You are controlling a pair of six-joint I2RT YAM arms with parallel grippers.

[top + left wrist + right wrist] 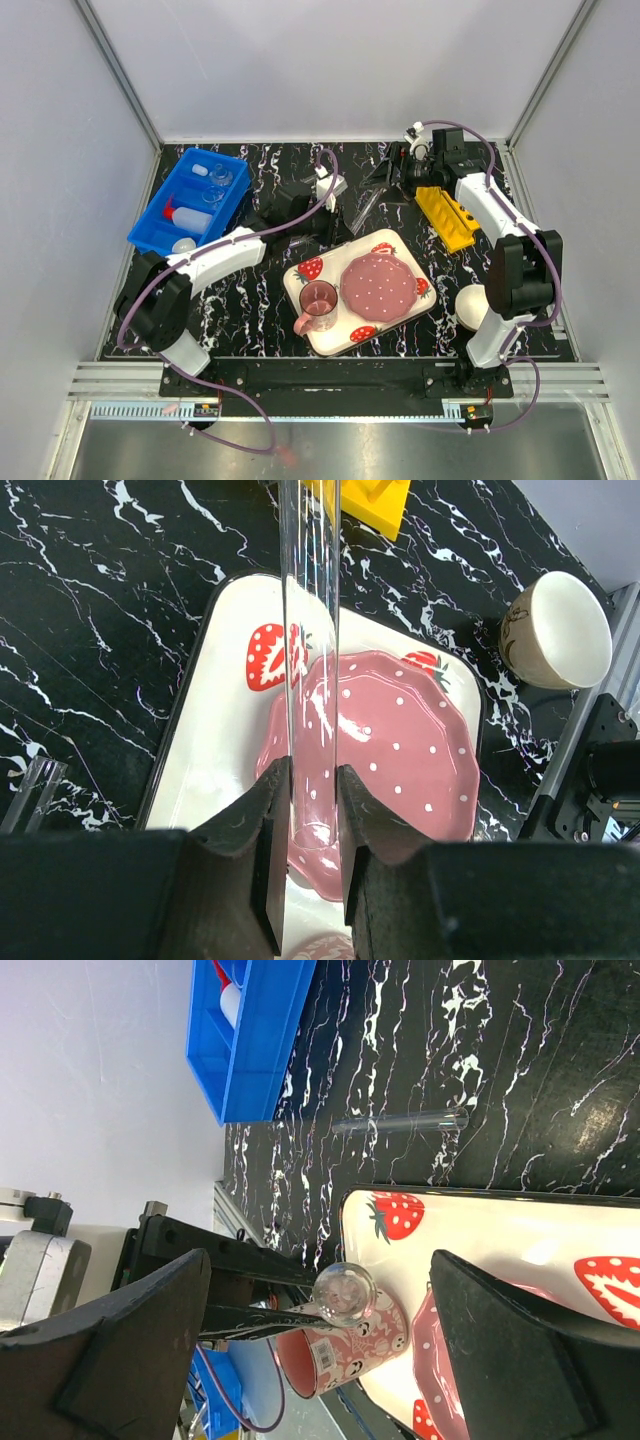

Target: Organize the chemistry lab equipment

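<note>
My left gripper (pixel 313 775) is shut on a thin clear glass tube (pixel 305 630), held above the strawberry tray. The tube points toward the yellow holed rack (pixel 447 215). In the top view the left gripper (pixel 333 226) hangs at the middle of the tray's far edge. My right gripper (pixel 320 1270) is open, and the tube's rounded end (pixel 343 1293) shows between its fingers without touching them. A second tube (pixel 400 1122) lies on the black table. The blue bin (pixel 190 200) holds the flask, the beaker and the white squeeze bottle (pixel 190 215).
The strawberry-print tray (pixel 310 335) carries a pink plate (pixel 380 282) and a pink cup (pixel 318 300) at the table's middle front. A white bowl (pixel 472 305) stands beside the right arm's base. Grey walls enclose the table.
</note>
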